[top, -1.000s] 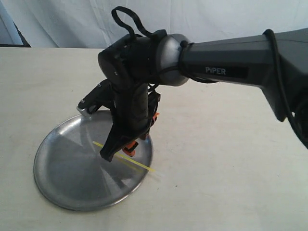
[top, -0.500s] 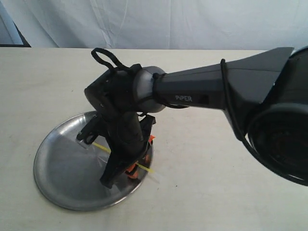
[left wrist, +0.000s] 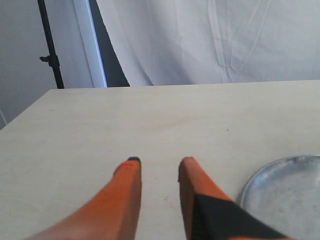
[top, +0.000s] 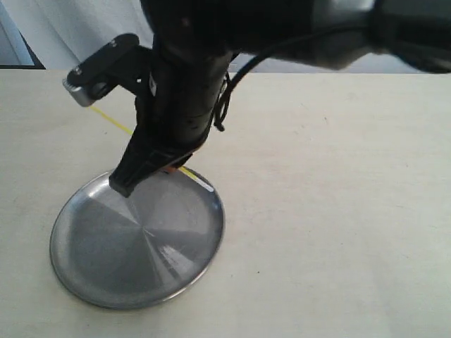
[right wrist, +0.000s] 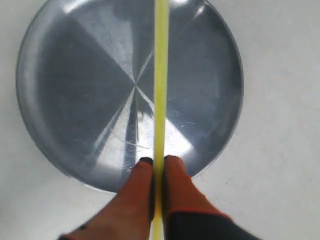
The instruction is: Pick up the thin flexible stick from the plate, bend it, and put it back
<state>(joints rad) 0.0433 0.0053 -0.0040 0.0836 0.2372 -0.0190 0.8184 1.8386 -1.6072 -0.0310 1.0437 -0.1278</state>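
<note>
The thin yellow stick [right wrist: 161, 75] runs straight out between the orange fingers of my right gripper [right wrist: 159, 160], which is shut on it. In the exterior view the stick [top: 113, 120] hangs in the air above the round steel plate [top: 91, 267], slanting from the upper left down to its pale tip near the plate's far rim. My right gripper [top: 166, 167] holds it nearer the pale tip. The plate [right wrist: 75, 100] lies empty below. My left gripper [left wrist: 160, 161] is open over bare table, with the plate's rim [left wrist: 250, 186] beside it.
The pale tabletop [top: 331, 211] spreads all around the plate. A white cloth backdrop [left wrist: 210, 40] hangs behind the table's far edge, with a dark stand [left wrist: 50, 50] beside it. The right arm's dark body [top: 183, 77] fills the upper exterior view.
My right gripper has closed on the stick and risen, lifting it off the plate. The arm has swung up towards the camera, and the plate is now empty.
</note>
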